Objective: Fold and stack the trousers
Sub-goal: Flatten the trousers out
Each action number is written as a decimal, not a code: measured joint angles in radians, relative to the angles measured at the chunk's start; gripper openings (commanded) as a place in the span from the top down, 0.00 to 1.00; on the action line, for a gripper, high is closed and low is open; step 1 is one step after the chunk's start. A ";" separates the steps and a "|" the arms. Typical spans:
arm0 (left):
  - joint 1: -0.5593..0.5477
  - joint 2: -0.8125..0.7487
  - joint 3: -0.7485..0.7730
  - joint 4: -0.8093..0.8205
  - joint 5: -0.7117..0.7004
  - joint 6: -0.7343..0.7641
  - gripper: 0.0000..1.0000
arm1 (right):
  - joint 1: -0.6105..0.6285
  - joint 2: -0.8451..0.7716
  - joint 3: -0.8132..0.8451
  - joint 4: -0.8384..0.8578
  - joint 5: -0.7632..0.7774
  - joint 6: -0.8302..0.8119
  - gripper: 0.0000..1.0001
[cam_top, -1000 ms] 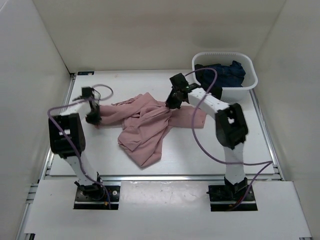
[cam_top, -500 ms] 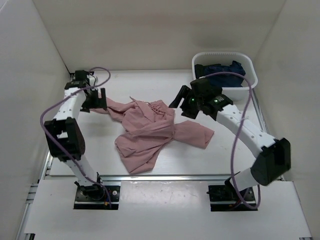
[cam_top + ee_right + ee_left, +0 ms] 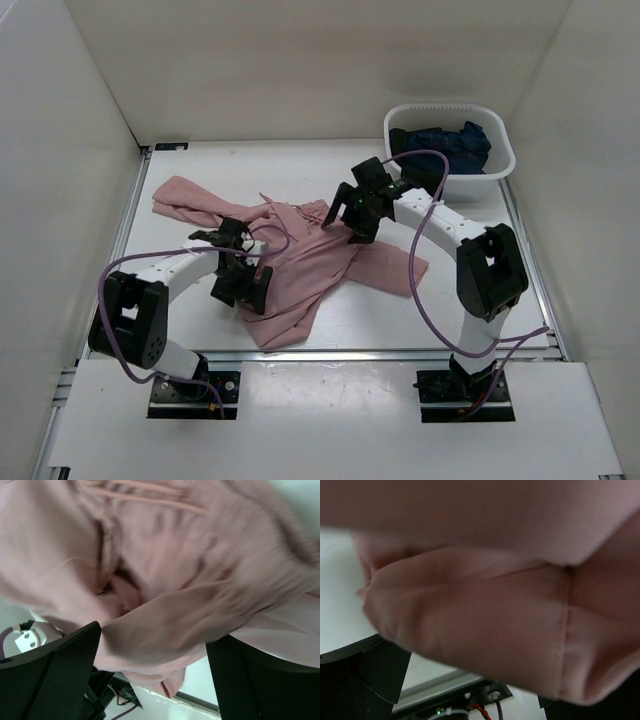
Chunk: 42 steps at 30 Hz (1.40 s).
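Trousers (image 3: pixel 300 255): dusty-pink, unfolded, sprawled over ctr of desk (image 3: pixel 370 320). Top view gives the full layout: one leg runs out to far-left, another part lies flat to the right, middle bunched and wrinkled. Neither wrist cam shows this; both are filled w/ pink cloth at close range.

Left gripper (image 3: pixel 243 285): down on near-left part of the heap, per top view. Finger spread can't be read from above. Left wrist view supplies it: fingers (image 3: pixel 370 675) at the lower corners of frame, set wide apart, a seamed fold hanging across in front, no pinch seen.

Right gripper (image 3: pixel 352 220): on far-ctr of the garment, at the bunched part. Right wrist view: fingers (image 3: pixel 55 675) spread wide, gathered cloth bulging between them, not squeezed. View is blurred.

Top view only: white basket (image 3: pixel 460 185) at far-right corner, apart from the trousers, dark navy garment (image 3: pixel 445 145) inside.
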 measured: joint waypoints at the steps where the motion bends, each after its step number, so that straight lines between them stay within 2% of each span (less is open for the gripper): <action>1: -0.009 0.014 -0.017 0.024 -0.006 0.000 0.00 | -0.010 0.002 -0.016 0.000 -0.003 0.010 0.14; 2: -0.014 0.028 -0.026 0.043 -0.011 0.000 0.00 | -0.022 0.004 -0.035 0.000 -0.004 0.020 0.16; 3: -0.018 0.043 -0.026 0.055 -0.017 -0.005 0.05 | -0.035 0.008 -0.055 0.000 -0.001 0.029 0.23; 4: -0.019 0.052 -0.017 0.058 -0.024 -0.008 0.41 | -0.048 0.014 -0.072 -0.001 0.002 0.036 0.33; 6: -0.019 0.065 -0.010 0.095 -0.029 -0.011 0.86 | -0.073 0.032 -0.094 -0.001 0.008 0.043 0.60; 7: -0.019 0.081 -0.001 0.120 -0.027 -0.013 0.86 | -0.083 0.045 -0.098 -0.003 0.012 0.048 0.84; 9: -0.018 0.105 0.022 0.143 -0.030 -0.007 0.86 | -0.098 0.076 -0.095 0.002 0.019 0.045 1.00; 12: -0.006 0.117 0.067 0.161 -0.088 -0.005 0.86 | -0.103 0.149 -0.005 -0.029 0.021 0.023 1.00; 14: 0.034 0.119 0.128 0.156 -0.166 -0.003 0.86 | -0.099 0.205 0.129 -0.051 0.012 0.000 1.00; 16: 0.113 0.121 0.261 0.150 -0.252 0.000 0.86 | -0.084 0.266 0.345 -0.076 0.005 -0.017 1.00; 18: 0.219 0.126 0.459 0.146 -0.313 0.001 0.86 | -0.064 0.277 0.517 -0.050 -0.016 -0.021 1.00; 20: 0.307 0.132 0.687 0.175 -0.343 0.002 0.86 | -0.026 0.254 0.631 0.015 -0.048 -0.011 1.00; 22: 0.352 0.111 0.861 0.217 -0.362 0.003 0.86 | 0.026 0.188 0.648 0.101 -0.061 -0.001 1.00; 25: 0.338 -0.001 0.929 0.221 -0.397 0.004 0.86 | 0.081 0.040 0.581 0.139 -0.052 0.001 1.00; 26: 0.313 -0.049 0.925 0.197 -0.401 0.003 0.81 | 0.083 -0.016 0.534 0.149 -0.040 -0.004 1.00; 27: 0.290 -0.087 0.919 0.164 -0.395 0.004 0.60 | 0.078 -0.072 0.486 0.138 -0.021 -0.007 1.00; 29: 0.234 -0.152 0.876 0.104 -0.358 0.004 0.38 | 0.059 -0.139 0.415 0.116 0.019 -0.026 1.00; 32: 0.200 -0.206 0.747 -0.079 -0.227 0.003 0.13 | 0.011 -0.204 0.288 0.035 0.100 -0.065 1.00; 33: 0.198 -0.204 0.706 -0.135 -0.183 0.006 0.09 | -0.005 -0.214 0.249 0.009 0.129 -0.076 1.00; 38: 0.195 -0.156 0.463 -0.364 0.003 0.000 0.04 | -0.058 -0.282 -0.017 -0.136 0.280 -0.121 1.00; 40: 0.198 -0.161 0.447 -0.409 0.010 0.000 0.01 | -0.083 -0.335 -0.122 -0.190 0.338 -0.134 1.00; 42: 0.223 -0.172 0.450 -0.380 -0.005 0.000 0.01 | -0.114 -0.395 -0.203 -0.228 0.386 -0.148 1.00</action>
